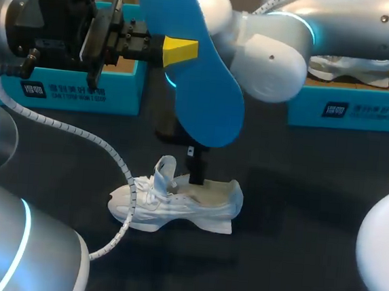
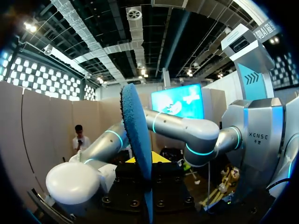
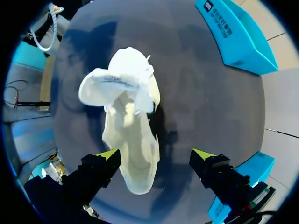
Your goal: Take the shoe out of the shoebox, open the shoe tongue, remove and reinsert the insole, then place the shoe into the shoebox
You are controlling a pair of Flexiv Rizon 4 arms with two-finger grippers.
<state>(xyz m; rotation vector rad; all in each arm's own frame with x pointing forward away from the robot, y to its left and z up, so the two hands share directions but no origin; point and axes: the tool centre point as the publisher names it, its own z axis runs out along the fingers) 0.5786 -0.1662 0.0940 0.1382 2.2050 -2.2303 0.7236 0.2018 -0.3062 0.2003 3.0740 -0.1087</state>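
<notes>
One blue insole [image 1: 205,99] is pinched on edge in the left hand [image 1: 179,51], high above the desk [image 1: 299,195]. White shoe [image 1: 176,202] lies on its sole right under the right hand [image 3: 156,154], heel end between that hand's wide-spread fingers, and no squeeze shows. Insole looks thin, light and floppy. It'll likely buckle if pushed, so grip near the middle and feed the toe end first. Shoe seems light, with a soft upper and a stiffer sole. It may skid on the desk, so brace it at the heel collar. Shoebox [image 1: 117,91] sits just beyond the left hand.
</notes>
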